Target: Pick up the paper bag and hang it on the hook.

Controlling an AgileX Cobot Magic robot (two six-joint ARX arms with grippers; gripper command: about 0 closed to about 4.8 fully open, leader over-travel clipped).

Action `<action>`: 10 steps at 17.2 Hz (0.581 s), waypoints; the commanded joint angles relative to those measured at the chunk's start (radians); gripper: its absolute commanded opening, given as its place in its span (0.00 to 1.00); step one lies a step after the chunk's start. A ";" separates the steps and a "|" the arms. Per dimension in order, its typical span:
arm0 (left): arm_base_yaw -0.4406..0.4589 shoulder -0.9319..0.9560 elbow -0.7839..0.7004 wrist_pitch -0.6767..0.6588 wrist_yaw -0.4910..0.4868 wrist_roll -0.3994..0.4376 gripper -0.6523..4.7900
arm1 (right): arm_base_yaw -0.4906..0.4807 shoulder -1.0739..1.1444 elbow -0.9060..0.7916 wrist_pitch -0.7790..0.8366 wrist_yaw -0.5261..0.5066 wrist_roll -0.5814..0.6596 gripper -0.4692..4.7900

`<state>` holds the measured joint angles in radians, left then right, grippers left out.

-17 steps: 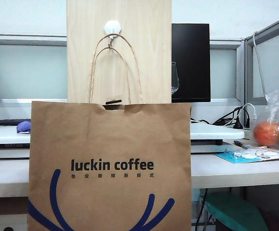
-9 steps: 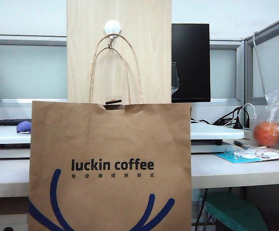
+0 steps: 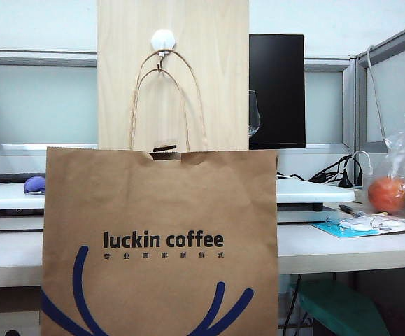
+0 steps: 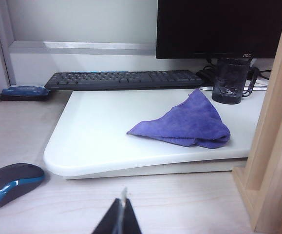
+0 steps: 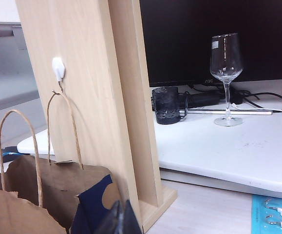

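Note:
The brown paper bag (image 3: 160,238) printed "luckin coffee" hangs in front of the pale wooden board (image 3: 216,77) and fills the lower middle of the exterior view. The white hook (image 3: 162,42) holds one of its twisted handles at the top. In the right wrist view one handle (image 5: 63,122) loops over the hook (image 5: 58,68), and the nearer handle stands apart from the board. My right gripper (image 5: 122,217) is shut and empty, short of the bag's navy side (image 5: 94,200). My left gripper (image 4: 123,212) is shut, above desk height, away from the bag. Neither gripper shows in the exterior view.
A purple cloth (image 4: 189,122) lies on a white raised platform (image 4: 82,146). Behind it are a keyboard (image 4: 123,79) and a dark mug (image 4: 230,83). A mouse (image 4: 9,183) sits on the desk. A wine glass (image 5: 226,73) stands before the monitor (image 3: 277,91). A plastic bag of balls (image 3: 401,182) is at right.

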<state>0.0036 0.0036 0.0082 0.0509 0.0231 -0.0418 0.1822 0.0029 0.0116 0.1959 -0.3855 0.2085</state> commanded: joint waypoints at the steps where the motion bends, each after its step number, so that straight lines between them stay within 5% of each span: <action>1: -0.001 0.000 0.001 0.014 0.000 0.005 0.11 | 0.000 0.000 -0.007 0.013 0.002 -0.003 0.09; 10: -0.001 0.000 0.001 0.013 0.000 0.005 0.11 | 0.000 0.000 -0.007 0.013 0.002 -0.003 0.09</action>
<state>0.0036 0.0036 0.0082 0.0559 0.0231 -0.0410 0.1822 0.0029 0.0116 0.1955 -0.3855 0.2085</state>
